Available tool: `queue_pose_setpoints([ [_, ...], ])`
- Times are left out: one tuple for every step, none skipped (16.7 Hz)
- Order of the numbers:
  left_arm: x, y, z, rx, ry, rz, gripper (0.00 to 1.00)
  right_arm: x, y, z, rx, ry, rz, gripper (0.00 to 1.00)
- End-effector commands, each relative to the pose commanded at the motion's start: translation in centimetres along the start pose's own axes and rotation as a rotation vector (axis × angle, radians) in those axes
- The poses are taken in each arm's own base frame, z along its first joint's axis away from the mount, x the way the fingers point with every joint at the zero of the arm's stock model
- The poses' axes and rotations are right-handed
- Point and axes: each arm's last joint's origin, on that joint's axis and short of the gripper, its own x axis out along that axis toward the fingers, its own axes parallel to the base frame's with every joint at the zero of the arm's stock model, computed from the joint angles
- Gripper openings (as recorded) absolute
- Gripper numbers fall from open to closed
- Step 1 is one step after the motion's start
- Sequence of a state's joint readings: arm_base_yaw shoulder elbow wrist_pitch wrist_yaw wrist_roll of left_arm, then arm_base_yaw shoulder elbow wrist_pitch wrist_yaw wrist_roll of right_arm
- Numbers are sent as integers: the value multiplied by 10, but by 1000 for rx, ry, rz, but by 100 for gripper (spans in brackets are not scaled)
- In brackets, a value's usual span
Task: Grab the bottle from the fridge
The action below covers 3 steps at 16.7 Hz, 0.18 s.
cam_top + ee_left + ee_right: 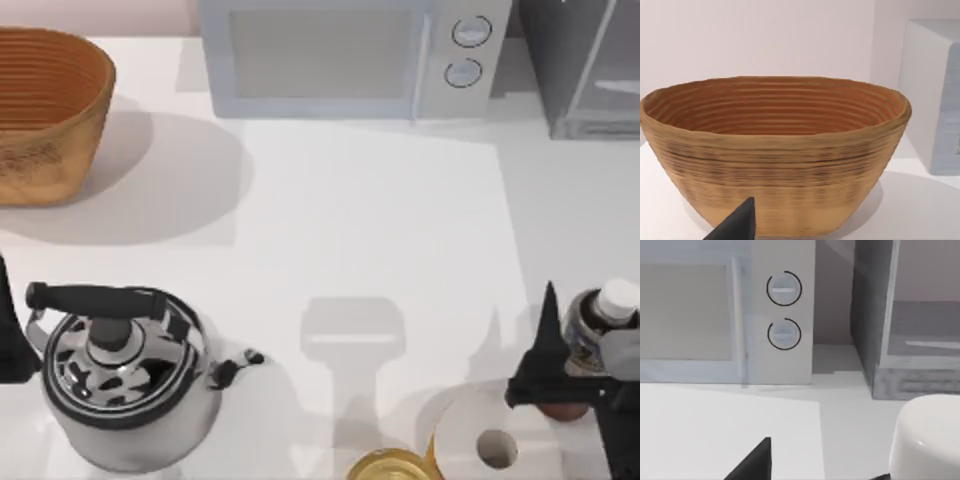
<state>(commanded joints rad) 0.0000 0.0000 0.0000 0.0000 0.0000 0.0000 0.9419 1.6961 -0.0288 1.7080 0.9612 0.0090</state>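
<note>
Right gripper (pixel 575 375) is beside the bottle (pixel 592 330) at the lower right of the top view, well clear of the fridge (pixel 585 70).

Its jaws are not clamping the bottle's body; the bottle is standing upright with the white cap up, beside the toilet-paper roll (pixel 490 440) on the worktop (pixel 370 230). The fridge is sitting at upper right next to the microwave (pixel 350 55). The left arm is idling at the left edge by the kettle (pixel 125 375), facing the basket (pixel 775 150); I cannot tell how its jaws are standing.

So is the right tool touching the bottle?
Cannot tell. In the top view the right tool flanks the bottle, but no contact or gap shows plainly.
</note>
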Motion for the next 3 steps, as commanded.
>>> queue_pose_setpoints([
  [0,0,0,0,0,0,100,0,0,0,0,0,0,100],
  [0,0,0,0,0,0,100,0,0,0,0,0,0,100],
  [0,0,0,0,0,0,100,0,0,0,0,0,0,100],
])
